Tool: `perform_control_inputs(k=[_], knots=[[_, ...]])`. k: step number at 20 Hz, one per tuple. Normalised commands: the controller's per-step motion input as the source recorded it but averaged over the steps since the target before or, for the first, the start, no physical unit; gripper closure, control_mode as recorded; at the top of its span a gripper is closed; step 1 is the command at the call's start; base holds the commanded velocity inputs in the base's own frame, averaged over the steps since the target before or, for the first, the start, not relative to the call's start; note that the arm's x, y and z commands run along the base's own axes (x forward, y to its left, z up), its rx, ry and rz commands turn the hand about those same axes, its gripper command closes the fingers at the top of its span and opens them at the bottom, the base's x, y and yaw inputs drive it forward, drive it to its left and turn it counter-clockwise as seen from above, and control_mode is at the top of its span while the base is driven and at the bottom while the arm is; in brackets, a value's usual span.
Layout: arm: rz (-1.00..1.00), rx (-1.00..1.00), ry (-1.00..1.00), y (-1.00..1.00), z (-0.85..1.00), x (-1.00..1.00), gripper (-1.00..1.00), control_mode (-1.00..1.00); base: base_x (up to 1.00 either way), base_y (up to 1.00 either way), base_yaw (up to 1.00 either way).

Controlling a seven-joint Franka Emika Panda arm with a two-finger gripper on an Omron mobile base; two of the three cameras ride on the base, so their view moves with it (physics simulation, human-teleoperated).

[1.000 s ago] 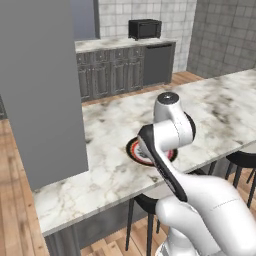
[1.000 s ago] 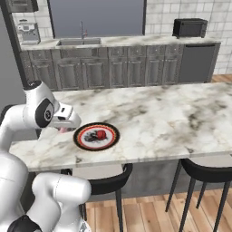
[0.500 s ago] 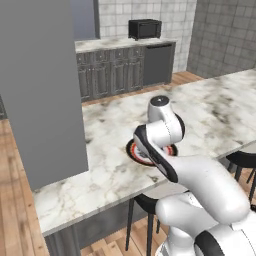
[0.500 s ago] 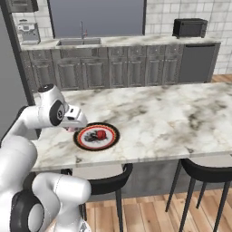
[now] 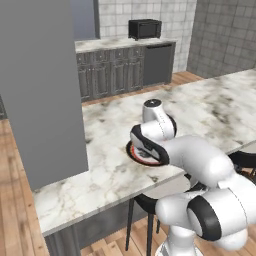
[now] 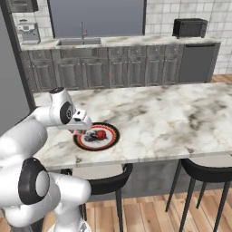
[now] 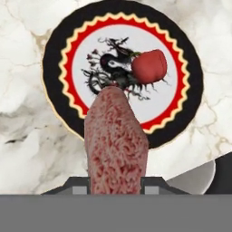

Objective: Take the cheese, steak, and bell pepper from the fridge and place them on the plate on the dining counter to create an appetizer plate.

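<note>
My gripper (image 7: 113, 183) is shut on the steak (image 7: 117, 140), a flat dark-red slab that sticks out ahead of the fingers over the near rim of the plate (image 7: 59, 50). The bell pepper (image 7: 149, 67) lies on the plate's white centre, right of the black pattern. In the right base view the gripper (image 6: 79, 131) hangs just above the left edge of the plate (image 6: 111, 140), and the bell pepper (image 6: 102, 134) rests on it. The plate (image 5: 134, 153) sits on the dining counter (image 5: 210, 105), partly behind my arm. The cheese is out of view.
The grey fridge shows partly left of the plate. Black stools (image 6: 204, 170) tuck under the near edge. The dark-cabinet sink counter (image 6: 113, 68) with a microwave (image 6: 189, 28) runs along the back wall.
The arm has carried the steak a little to the right and down, from beside the plate's left side to just over its rim. Plate and pepper have not moved.
</note>
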Motion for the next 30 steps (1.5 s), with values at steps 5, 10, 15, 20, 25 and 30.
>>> perform_control_inputs(k=[5,10,15,20,25,30], knots=[[0.00,0.00,0.01,0.00,-0.25,0.46,1.00,-1.00,0.00,0.00,0.00],[0.00,0.00,0.00,0.00,-0.20,0.45,1.00,-1.00,0.00,0.00,0.00],[0.00,0.00,0.01,0.00,-0.32,0.30,1.00,-1.00,0.00,0.00,0.00],[0.00,0.00,0.01,0.00,-0.39,0.30,1.00,-1.00,0.00,0.00,0.00],[0.00,0.00,0.00,0.00,-0.37,0.30,1.00,-1.00,0.00,0.00,0.00],[0.00,0.00,0.00,0.00,-0.27,0.36,1.00,-1.00,0.00,0.00,0.00]])
